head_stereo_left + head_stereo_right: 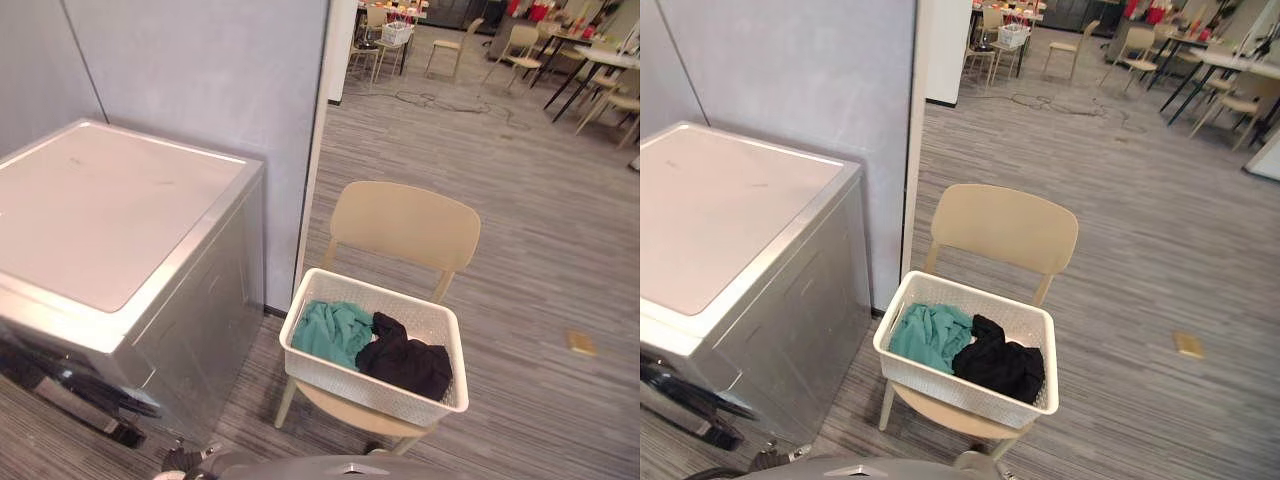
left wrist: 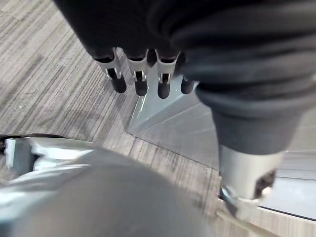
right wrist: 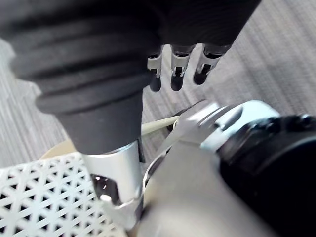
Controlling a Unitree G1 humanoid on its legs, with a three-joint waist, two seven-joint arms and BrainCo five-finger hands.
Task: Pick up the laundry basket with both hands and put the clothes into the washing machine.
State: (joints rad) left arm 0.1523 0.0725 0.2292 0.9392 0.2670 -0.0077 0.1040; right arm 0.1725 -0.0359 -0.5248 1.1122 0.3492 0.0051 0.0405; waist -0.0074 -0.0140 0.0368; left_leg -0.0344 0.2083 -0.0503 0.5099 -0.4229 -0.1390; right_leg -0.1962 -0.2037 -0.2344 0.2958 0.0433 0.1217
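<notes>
While the basket (image 1: 372, 386) fills the chair (image 1: 405, 222) seat, floor (image 1: 545, 235) open rightward — teal, black clothes (image 1: 340, 332) inside — left hand (image 2: 140, 74) and right hand (image 3: 177, 64) hang slack, empty.

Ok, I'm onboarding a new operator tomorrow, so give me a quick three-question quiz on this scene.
1. True or false: the laundry basket stands on the floor.
2. Multiple choice: what colours are the clothes in it? A) red and white B) teal and black C) all grey
3. Fill in: the washing machine stands to the robot's ____ of the chair.
Key: 1) false, it sits on the chair's seat; 2) B; 3) left.
</notes>
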